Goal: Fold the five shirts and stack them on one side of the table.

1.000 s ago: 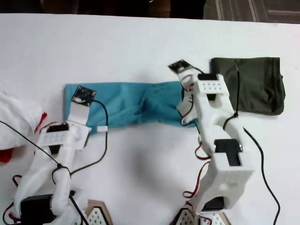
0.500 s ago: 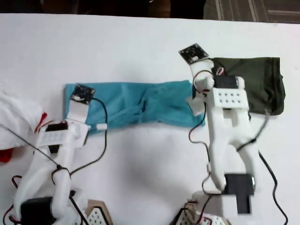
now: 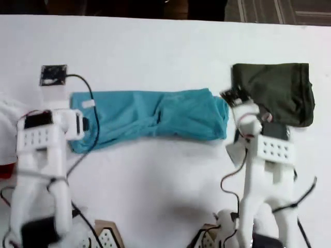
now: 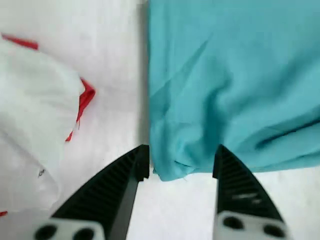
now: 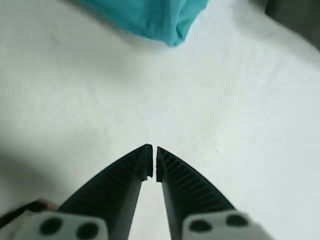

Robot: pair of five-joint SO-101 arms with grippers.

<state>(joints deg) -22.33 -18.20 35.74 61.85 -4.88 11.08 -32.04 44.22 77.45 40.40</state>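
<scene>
A teal shirt [image 3: 150, 114], folded into a long strip, lies across the middle of the white table. A dark green folded shirt [image 3: 276, 93] rests just beyond its right end. My left gripper [image 4: 180, 162] is open, its fingers standing on either side of the teal shirt's [image 4: 230, 85] near left corner. My right gripper [image 5: 154, 161] is shut on nothing above bare table, a little short of the teal shirt's [image 5: 155, 17] right corner. The right arm [image 3: 264, 150] stands near the gap between the two shirts.
A heap of white cloth with red trim [image 4: 35, 120] lies beside the teal shirt's left end, at the table's left edge [image 3: 8, 142]. Bare table [image 3: 165, 46] stretches behind the shirts and in front of them between the arms.
The right arm drew the teal shirt's right end rightward, then pulled back toward the near edge. The left arm shifted left.
</scene>
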